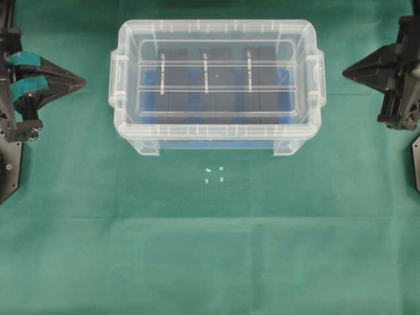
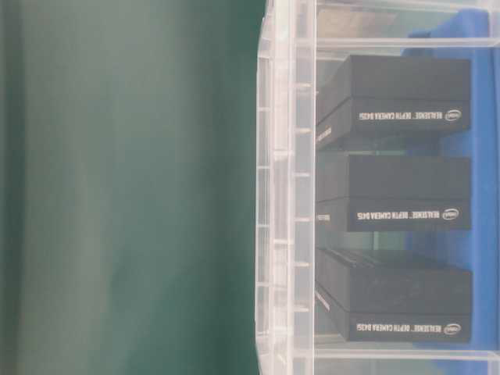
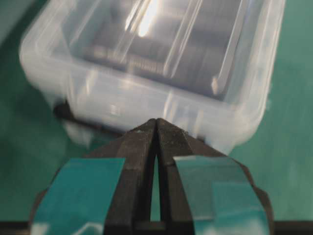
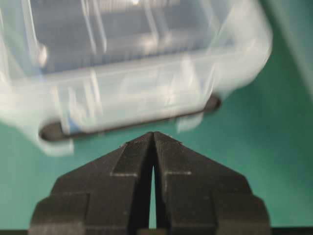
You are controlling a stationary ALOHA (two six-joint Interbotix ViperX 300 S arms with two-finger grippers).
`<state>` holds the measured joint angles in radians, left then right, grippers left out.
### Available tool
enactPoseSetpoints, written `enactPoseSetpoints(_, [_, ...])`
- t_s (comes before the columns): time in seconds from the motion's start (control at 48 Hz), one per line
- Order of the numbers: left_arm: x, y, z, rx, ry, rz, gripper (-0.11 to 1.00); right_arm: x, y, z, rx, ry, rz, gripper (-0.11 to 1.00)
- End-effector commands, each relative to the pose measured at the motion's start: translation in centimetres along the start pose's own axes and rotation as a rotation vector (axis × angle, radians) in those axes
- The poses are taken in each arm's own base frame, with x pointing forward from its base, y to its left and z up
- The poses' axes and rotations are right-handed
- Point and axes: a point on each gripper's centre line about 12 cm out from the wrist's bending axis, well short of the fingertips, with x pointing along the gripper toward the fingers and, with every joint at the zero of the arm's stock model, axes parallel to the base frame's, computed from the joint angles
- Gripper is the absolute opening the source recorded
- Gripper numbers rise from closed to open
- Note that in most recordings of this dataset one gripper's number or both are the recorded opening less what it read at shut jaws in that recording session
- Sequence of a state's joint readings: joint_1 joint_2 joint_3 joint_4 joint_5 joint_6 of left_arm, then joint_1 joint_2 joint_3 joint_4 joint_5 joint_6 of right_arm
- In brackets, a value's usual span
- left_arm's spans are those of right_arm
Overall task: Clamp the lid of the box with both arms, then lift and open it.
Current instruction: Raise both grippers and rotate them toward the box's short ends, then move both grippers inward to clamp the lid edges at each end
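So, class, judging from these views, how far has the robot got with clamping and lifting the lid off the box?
Nothing looks done yet. The lid sits flat on the box, closed. The left hand and right hand are each off to their side of the box, shut and touching nothing, pointing at its ends. Left to do: open the hands, reach in, clamp the lid on both sides, lift and open it.

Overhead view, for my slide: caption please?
Lidded clear plastic box on green cloth, shut black grippers left and right.
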<state>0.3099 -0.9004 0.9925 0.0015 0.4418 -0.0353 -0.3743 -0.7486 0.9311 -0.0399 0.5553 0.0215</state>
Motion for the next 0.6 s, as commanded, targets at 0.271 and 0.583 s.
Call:
enactPoseSetpoints(0.271, [0.9, 0.4, -0.2, -0.007, 0.315, 0.026, 0.01, 1.5, -0.1, -1.0, 0.000, 0.308, -0.008, 0.00])
enactPoseSetpoints(0.583, [1.2, 0.4, -0.1, 0.003, 0.406, 0.031, 0.01, 1.4, -0.2, -0.7, -0.007, 0.336, -0.012, 0.00])
